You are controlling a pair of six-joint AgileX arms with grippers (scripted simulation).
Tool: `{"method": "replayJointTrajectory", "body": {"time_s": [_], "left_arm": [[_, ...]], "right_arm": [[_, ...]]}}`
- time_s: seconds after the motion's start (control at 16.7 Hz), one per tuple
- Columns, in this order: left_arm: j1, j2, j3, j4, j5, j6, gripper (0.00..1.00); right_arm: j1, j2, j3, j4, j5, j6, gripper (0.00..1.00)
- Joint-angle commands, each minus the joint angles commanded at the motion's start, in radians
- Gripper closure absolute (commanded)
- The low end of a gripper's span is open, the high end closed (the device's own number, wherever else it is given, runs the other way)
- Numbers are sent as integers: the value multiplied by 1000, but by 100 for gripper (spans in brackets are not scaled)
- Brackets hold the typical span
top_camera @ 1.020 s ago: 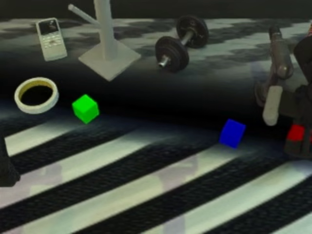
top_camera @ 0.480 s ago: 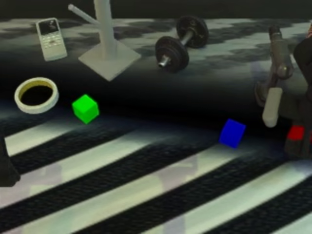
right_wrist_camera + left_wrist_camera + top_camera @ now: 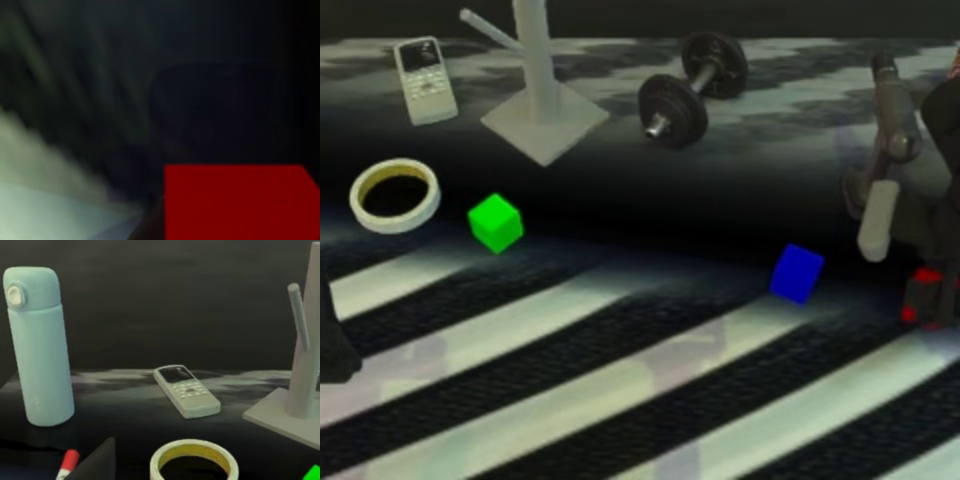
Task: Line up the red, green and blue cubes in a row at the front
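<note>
- At the table's far right edge, the red cube (image 3: 921,297) sits low under my right tool (image 3: 932,300), mostly covered by it; I cannot tell whether that tool is clamped on it.
- Right wrist view is mostly dark, with the red cube (image 3: 240,202) filling one corner.
- Just left of it lies the blue cube (image 3: 796,273), tilted on the striped table (image 3: 620,400).
- Well apart, on the left, the green cube (image 3: 496,222) sits beside a tape ring (image 3: 394,195).
- Left arm is parked at the left edge; its tool is partly in sight.
</note>
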Motion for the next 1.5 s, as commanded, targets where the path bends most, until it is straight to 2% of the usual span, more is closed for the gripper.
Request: {"method": "replayJointTrajectory", "body": {"time_s": [0.3,0.36,0.54,0.9,1.26,1.38,1.5], "left_arm": [[0,0,0,0,0,0,0],[0,0,0,0,0,0,0],[0,0,0,0,0,0,0],[0,0,0,0,0,0,0],[0,0,0,0,0,0,0],[0,0,0,0,0,0,0],[0,0,0,0,0,0,0]], "right_arm": [[0,0,0,0,0,0,100],[1,-46,6,-47,-9,25,100],[3,-61,35,-88,-9,22,100],[9,-141,149,-289,-10,21,100],[7,-145,158,-302,-10,25,100],[41,-125,191,-316,-9,43,100],[116,-85,258,-343,-8,83,100]]}}
